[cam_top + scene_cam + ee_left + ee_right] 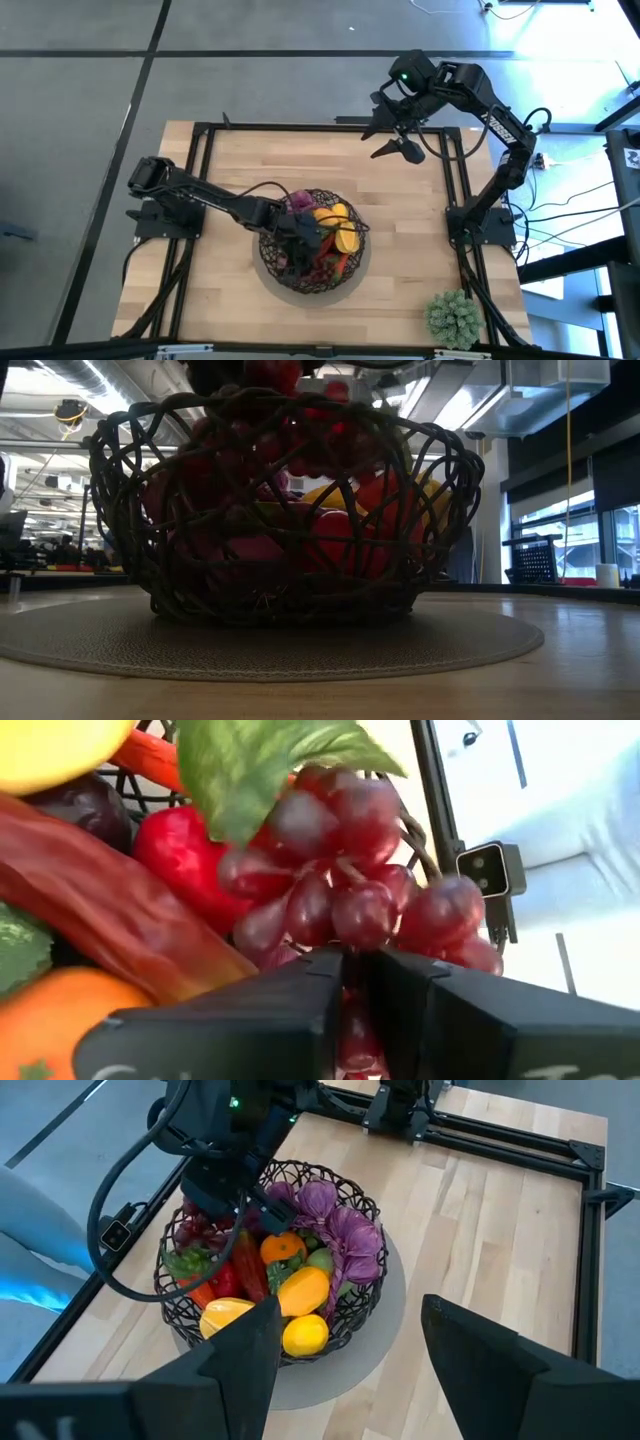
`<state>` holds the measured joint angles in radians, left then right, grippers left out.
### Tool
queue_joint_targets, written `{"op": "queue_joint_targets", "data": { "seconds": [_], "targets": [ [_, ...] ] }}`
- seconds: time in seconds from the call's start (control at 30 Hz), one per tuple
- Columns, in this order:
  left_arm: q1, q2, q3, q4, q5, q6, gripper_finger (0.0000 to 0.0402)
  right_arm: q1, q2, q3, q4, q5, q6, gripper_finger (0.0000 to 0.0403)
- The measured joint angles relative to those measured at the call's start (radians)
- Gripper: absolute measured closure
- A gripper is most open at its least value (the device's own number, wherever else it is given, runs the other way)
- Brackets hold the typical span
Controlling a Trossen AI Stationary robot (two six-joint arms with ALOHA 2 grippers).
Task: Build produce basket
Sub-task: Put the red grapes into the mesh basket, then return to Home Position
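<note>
Inside the basket (312, 268), our left gripper (352, 982) pinches the stem of a red grape bunch (350, 890); we judge it light, floppy, best held there. Beyond the basket, our right gripper (345, 1345) waits spread.

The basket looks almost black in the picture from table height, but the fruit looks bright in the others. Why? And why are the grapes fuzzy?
In the low view the basket is backlit by bright ceiling lights and windows, so its wire goes dark. In the right wrist view light falls from above, so the lemon looks bright. In the left wrist view the red grapes sit right against the lens, out of focus.
</note>
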<state>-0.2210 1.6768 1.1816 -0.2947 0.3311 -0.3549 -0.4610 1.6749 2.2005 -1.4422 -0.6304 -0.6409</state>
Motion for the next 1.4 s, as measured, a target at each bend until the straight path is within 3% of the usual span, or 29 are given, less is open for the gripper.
{"op": "queue_joint_targets", "data": {
  "seconds": [0.2, 0.5, 1.0, 1.13, 1.4],
  "targets": [
    [-0.002, 0.0, 0.0, 0.0, -0.003, -0.009, 0.036, 0.0, 0.0, 0.0, 0.0, 0.0, -0.016, 0.0166],
    [-0.004, 0.0, 0.0, 0.036, -0.033, -0.017, 0.0369, 0.0, 0.0, 0.0, 0.0, 0.0, -0.023, 0.0166],
    [-0.004, -0.001, 0.0, 0.032, -0.021, -0.03, 0.0283, 0.0, 0.0, 0.0, 0.0, 0.0, -0.023, 0.0166],
    [0.001, -0.018, 0.0, -0.029, 0.03, -0.037, 0.0285, 0.0, 0.0, 0.0, -0.003, 0.0, -0.023, 0.0166],
    [0.019, -0.139, 0.0, -0.129, 0.025, -0.077, 0.0286, -0.017, -0.007, 0.0, -0.051, -0.001, -0.045, 0.0166]
  ]
}}
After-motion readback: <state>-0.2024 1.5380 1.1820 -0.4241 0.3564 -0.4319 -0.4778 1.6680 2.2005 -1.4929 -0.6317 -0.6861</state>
